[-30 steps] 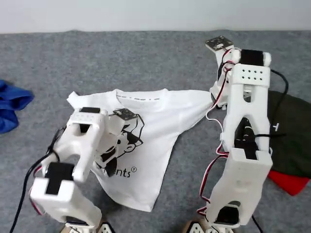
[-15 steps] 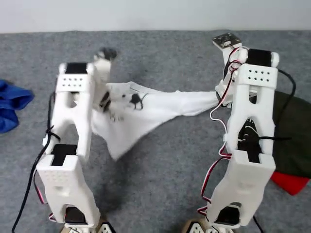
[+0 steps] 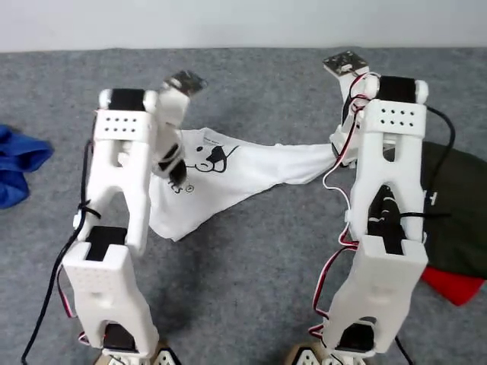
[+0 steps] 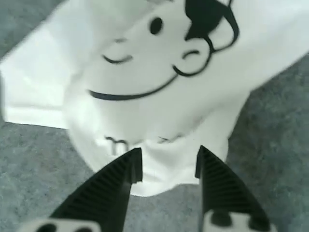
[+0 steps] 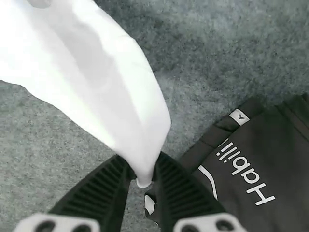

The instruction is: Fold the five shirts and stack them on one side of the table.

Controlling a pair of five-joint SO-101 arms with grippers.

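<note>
In the upper middle of the high view, the white shirt with its cartoon print lies partly bunched on the grey counter, pulled out long between the two arms. At its right-hand end, the right end effector is closed on a narrow tip of the cloth, which hangs from the jaws in a taut white band. At the left-hand end, the left end effector moves with its jaws parted above the shirt. Cloth lies below the tips, but nothing shows it being squeezed.

A dark shirt lies at the right edge of the high view, with a red garment peeking out below it. A blue garment lies at the far left edge. These are probably others of the five.

The white shirt looks light, thin and quite limp. It will likely sag, wrinkle and fold over itself wherever it is unsupported, and a single pinch would drag it into a rope rather than a flat sheet. The carpet-like counter will probably grip it a little, so sliding may rumple it. The best holds seem to be the hem corners or shoulder seams, one per arm and well apart, with enough cloth in each bite that the thin fabric cannot slip free.
</note>
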